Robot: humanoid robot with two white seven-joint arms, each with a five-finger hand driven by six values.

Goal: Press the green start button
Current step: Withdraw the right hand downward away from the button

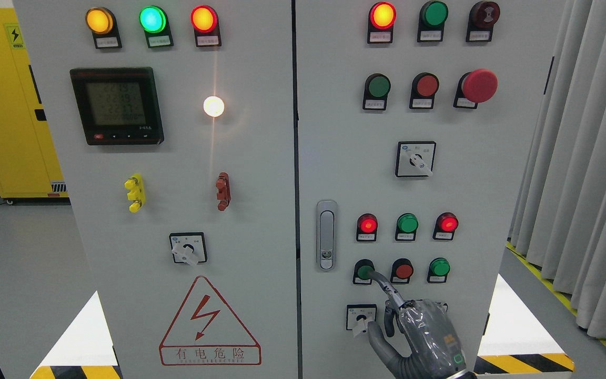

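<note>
One right robot hand rises at the lower right, other fingers curled, gripping nothing, its index fingertip touching the green button low on the cabinet's right door.

All I see of my robot is its right hand, a dark grey jointed hand wrapped in clear, shiny plastic film. The slim fingers show segmented metal links near the tip, and a small green outlined square marks the wrist.
</note>
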